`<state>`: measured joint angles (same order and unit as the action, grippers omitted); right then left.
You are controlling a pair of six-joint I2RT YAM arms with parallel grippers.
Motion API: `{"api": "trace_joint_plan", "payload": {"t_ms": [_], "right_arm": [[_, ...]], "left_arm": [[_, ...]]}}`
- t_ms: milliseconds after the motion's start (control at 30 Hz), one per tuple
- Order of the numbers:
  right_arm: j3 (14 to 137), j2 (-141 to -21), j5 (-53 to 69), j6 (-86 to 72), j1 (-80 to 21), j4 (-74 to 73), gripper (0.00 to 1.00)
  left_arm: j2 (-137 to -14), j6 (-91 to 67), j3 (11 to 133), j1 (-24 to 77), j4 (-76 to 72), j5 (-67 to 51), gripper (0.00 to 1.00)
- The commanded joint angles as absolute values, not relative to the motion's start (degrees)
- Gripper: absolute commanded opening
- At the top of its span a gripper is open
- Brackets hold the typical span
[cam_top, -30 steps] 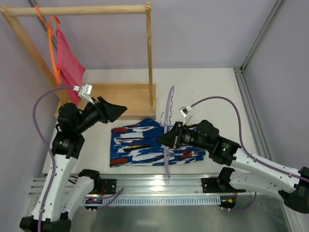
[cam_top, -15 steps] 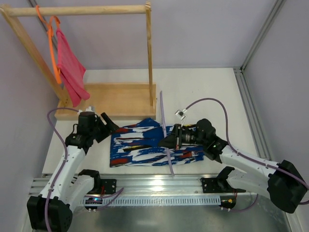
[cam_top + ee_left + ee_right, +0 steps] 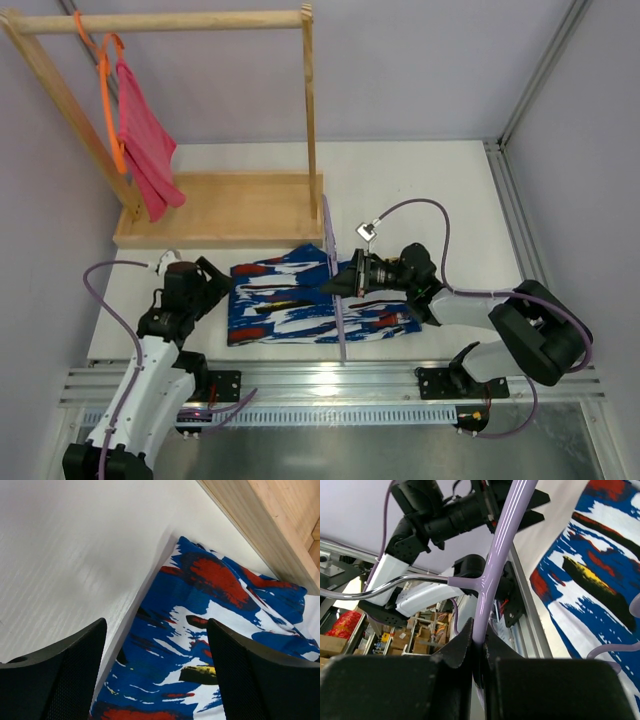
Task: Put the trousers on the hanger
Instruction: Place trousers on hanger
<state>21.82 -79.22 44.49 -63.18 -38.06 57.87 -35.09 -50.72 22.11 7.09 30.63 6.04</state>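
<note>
At the near edge, a metal rail [image 3: 330,378] carries both arm bases. On the white tabletop [image 3: 420,180] just beyond it lie the trousers [image 3: 290,300], folded flat, with no label or writing showing on the print. The left tool [image 3: 156,630] hangs low over their left end with its jaws spread wide and gripping nothing. The right tool [image 3: 479,635] is pinched tight on the hanger [image 3: 500,540] just below where its metal hook [image 3: 395,587] branches off. The hanger runs near to far across about the middle of the trousers; whether it touches the cloth cannot be told. Farther back stands a wooden rack [image 3: 220,208]. An orange hanger [image 3: 105,100] on its rail carries a pink-red cloth [image 3: 145,150].
</note>
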Motion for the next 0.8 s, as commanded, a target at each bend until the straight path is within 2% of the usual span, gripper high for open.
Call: {"api": "trace_joint_plan", "payload": {"t_ms": [0,167,367,433,467,500,600,767], "right_arm": [[21.7,-78.1,43.1,-63.3,-37.8,68.9,0.04],[19.4,-79.5,41.4,-62.2,-37.0,69.5,0.04],[17.3,-86.3,41.4,-64.5,-35.1,77.9,0.04],[17.3,-93.1,42.1,-67.9,-34.5,84.9,0.04],[17.1,-96.4,42.2,-72.2,-33.7,93.7,0.04],[17.2,-101.0,42.7,-73.2,-33.1,93.6,0.04],[15.7,-104.4,41.0,-72.4,-33.0,93.5,0.04],[14.9,-103.8,41.6,-71.8,-32.6,93.4,0.04]], "left_arm": [[-37.7,-51.6,21.9,6.9,27.7,7.6,0.80],[-42.1,-51.9,21.0,6.9,25.1,5.3,0.79],[-45.4,-52.6,18.8,6.9,20.7,2.6,0.77],[-46.3,-52.7,18.6,6.9,20.3,1.2,0.77],[-46.3,-52.9,18.4,6.9,20.7,1.3,0.77],[-46.1,-52.8,18.3,6.9,20.8,1.5,0.78],[-45.5,-52.6,17.7,6.9,20.7,3.0,0.80],[-47.5,-52.2,17.3,6.9,19.3,2.7,0.81]]}}
